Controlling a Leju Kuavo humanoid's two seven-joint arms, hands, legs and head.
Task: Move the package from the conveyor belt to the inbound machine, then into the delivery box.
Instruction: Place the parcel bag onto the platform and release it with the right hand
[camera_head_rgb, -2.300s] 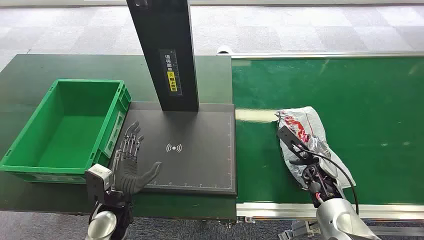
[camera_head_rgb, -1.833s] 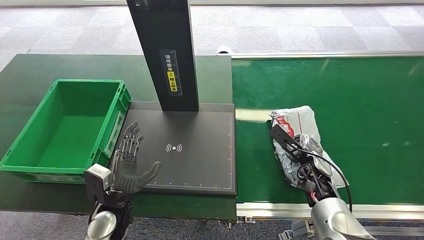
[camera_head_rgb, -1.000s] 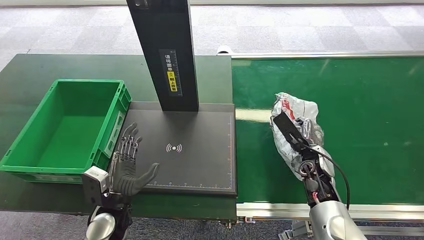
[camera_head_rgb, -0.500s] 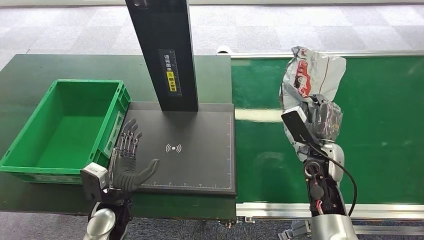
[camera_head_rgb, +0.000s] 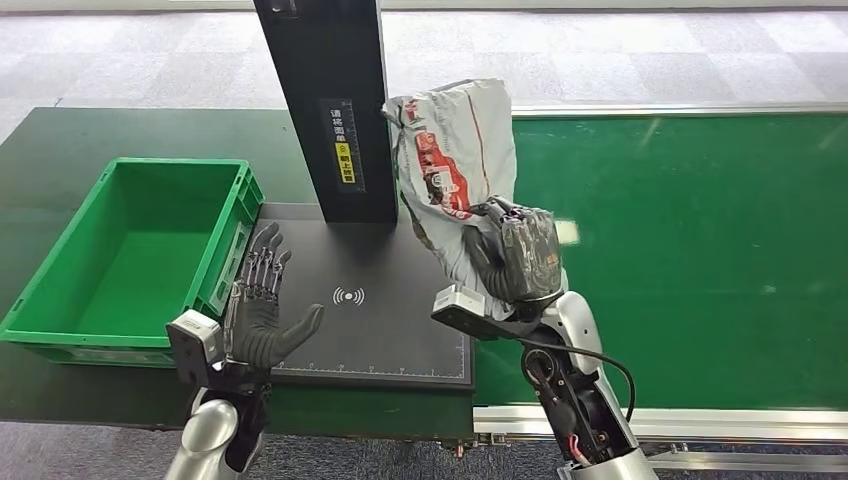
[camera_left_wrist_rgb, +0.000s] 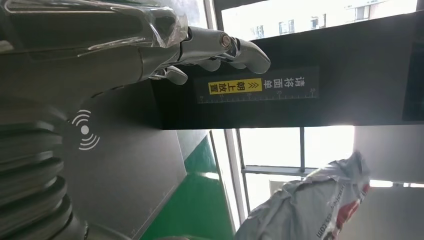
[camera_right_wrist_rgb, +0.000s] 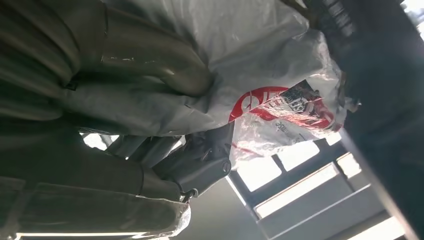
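Head view: my right hand (camera_head_rgb: 512, 258) grips the package (camera_head_rgb: 452, 165), held in the air over the inbound machine (camera_head_rgb: 400, 330) pad's right edge, near its black column (camera_head_rgb: 330, 100). Left hand (camera_head_rgb: 262, 322) open, empty, at the pad's left edge. I'd lower it flat onto the scan symbol (camera_head_rgb: 348, 296), clear of the column. Delivery box (camera_head_rgb: 130, 250) empty; conveyor belt (camera_head_rgb: 700, 250) green, grey tiled floor (camera_head_rgb: 620, 50) beyond.

grey carpet tile floor (camera_head_rgb: 620, 50), bright windows (camera_left_wrist_rgb: 280, 150)
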